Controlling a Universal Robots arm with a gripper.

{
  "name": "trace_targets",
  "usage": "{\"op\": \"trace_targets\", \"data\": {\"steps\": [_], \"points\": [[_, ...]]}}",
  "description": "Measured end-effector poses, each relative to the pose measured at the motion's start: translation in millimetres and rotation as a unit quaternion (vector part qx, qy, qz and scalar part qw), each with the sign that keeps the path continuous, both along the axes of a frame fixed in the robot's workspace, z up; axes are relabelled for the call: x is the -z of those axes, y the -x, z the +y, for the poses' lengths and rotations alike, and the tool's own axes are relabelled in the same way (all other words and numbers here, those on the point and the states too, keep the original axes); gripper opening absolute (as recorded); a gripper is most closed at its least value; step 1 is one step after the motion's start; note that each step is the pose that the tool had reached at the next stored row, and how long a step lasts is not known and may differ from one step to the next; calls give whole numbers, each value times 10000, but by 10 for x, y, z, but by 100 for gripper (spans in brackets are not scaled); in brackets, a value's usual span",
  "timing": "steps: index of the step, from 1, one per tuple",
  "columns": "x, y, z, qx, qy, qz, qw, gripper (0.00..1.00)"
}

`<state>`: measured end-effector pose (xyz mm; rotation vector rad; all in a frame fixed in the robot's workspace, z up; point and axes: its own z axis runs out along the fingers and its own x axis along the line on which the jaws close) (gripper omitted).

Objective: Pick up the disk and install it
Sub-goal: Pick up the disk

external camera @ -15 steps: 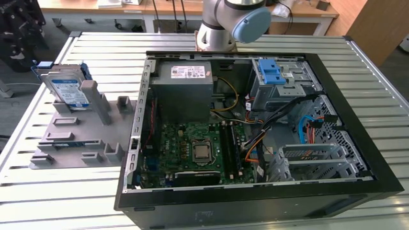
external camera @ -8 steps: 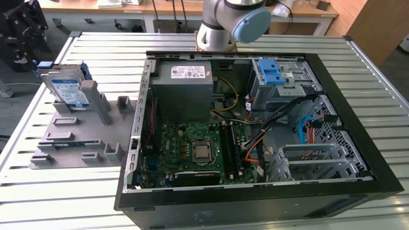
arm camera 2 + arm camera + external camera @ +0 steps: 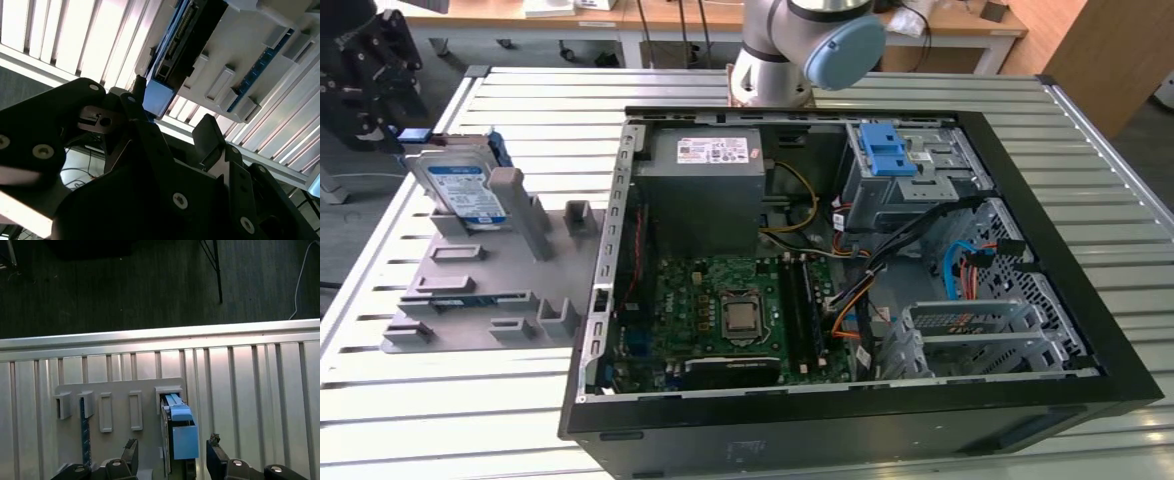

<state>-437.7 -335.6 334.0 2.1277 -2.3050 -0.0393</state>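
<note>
Upper left in the exterior view, the disk [image 3: 464, 190] stands upright in a grey rack [image 3: 480, 290]; the tool [image 3: 172, 442], spread wide, flanks it.

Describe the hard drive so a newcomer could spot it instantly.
Beside the open computer case, on the exterior view's left, a grey holder plate lies on the slatted table. The disk stands on edge at its far end, the only silver piece with a white-and-blue label and blue bracket.
</note>
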Motion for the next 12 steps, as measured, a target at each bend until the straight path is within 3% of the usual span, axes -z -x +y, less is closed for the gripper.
{"op": "trace_targets", "data": {"steps": [12], "points": [[67, 16, 27, 0, 0, -3, 10000, 65]]}}
